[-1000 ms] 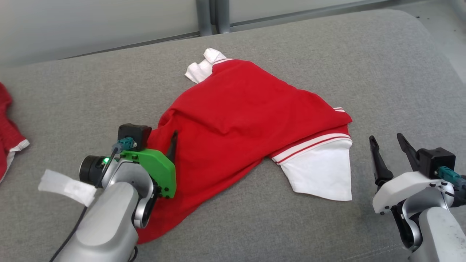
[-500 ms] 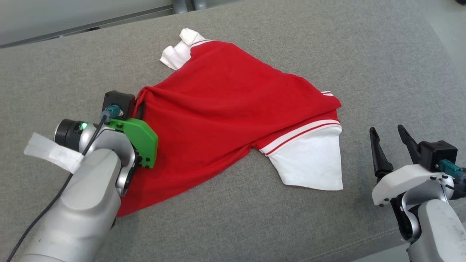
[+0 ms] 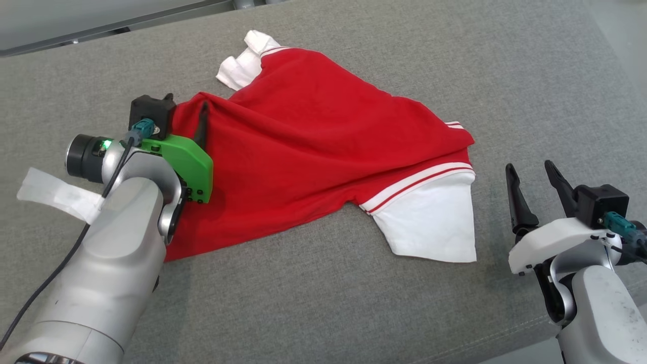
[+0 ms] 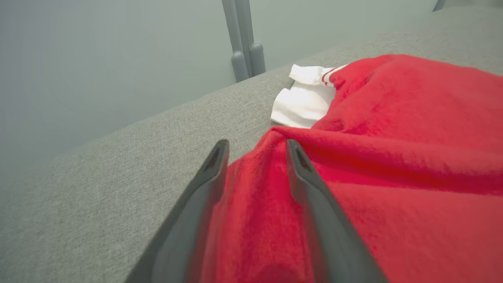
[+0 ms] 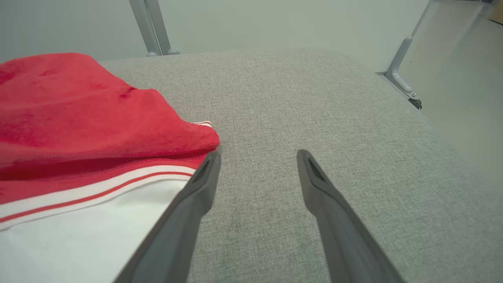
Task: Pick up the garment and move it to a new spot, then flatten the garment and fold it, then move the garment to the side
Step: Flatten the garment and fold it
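Note:
The garment [image 3: 323, 136] is a red shirt with white sleeves and a white collar, lying crumpled on the grey cushion [image 3: 354, 313]. My left gripper [image 3: 186, 101] sits at its left edge. In the left wrist view the left gripper [image 4: 257, 143] has its jaws parted, with a raised fold of the garment [image 4: 393, 137] lying between them. At the lower right my right gripper [image 3: 528, 166] stands open and empty, just right of the white sleeve [image 3: 434, 227]. In the right wrist view the right gripper [image 5: 259, 153] hovers over bare cushion beside the garment [image 5: 78, 118].
The cushion's front edge [image 3: 505, 333] runs along the lower right. Behind the cushion stand grey metal posts [image 4: 243, 39] against a pale wall. Floor [image 5: 463, 98] lies beyond the cushion's right side. Bare cushion stretches right of the garment.
My left gripper shut on the garment's left edge, drew it back and a little to the left, and its jaws have now parted. The head camera has tilted down. The right gripper stayed open.

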Robot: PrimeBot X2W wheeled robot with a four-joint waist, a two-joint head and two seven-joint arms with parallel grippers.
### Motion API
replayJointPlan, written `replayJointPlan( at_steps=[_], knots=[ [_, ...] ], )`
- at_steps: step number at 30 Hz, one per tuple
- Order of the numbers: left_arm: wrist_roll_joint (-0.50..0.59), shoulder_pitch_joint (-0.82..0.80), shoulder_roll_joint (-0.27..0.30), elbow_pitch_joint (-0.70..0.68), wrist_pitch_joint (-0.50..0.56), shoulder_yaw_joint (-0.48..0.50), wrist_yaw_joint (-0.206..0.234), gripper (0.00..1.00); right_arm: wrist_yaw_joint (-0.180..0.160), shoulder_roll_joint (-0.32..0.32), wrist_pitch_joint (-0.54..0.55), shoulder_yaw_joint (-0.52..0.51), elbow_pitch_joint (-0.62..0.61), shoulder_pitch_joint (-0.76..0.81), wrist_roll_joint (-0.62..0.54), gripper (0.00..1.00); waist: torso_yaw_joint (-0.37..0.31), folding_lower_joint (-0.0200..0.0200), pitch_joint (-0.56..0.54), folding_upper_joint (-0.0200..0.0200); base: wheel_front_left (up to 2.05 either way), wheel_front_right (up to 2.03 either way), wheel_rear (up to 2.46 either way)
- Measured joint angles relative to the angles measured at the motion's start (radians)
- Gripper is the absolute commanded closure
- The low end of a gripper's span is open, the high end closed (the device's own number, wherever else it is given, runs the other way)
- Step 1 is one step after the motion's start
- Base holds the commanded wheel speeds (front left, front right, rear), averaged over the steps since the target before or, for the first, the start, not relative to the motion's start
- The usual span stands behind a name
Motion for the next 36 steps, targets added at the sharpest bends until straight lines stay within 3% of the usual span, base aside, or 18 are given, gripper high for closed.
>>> replayJointPlan(
  at_steps=[6,11,25,36],
  knots=[
    [-0.037,0.010,-0.007,-0.008,-0.087,0.033,-0.010,0.00,0.000,0.003,-0.030,-0.026,-0.003,0.003,-0.004,0.00,0.031,0.0000,-0.021,0.0000,0.00,0.00,0.00],
    [-0.081,0.127,-0.001,-0.114,-0.134,0.087,-0.005,0.00,0.000,0.014,-0.042,-0.049,-0.059,0.031,-0.030,0.00,0.072,0.0000,-0.062,0.0000,0.00,0.00,0.00],
    [-0.067,0.584,0.022,-0.620,-0.141,0.228,0.130,0.00,0.000,0.039,-0.016,-0.008,-0.212,0.113,-0.074,0.00,0.154,0.0000,-0.186,0.0000,0.00,0.00,0.00],
    [-0.032,0.801,0.008,-0.772,-0.142,0.297,0.172,0.00,0.000,0.048,-0.030,0.039,-0.215,0.180,-0.081,0.00,0.184,0.0000,-0.268,0.0000,0.00,0.00,0.00]
  ],
)
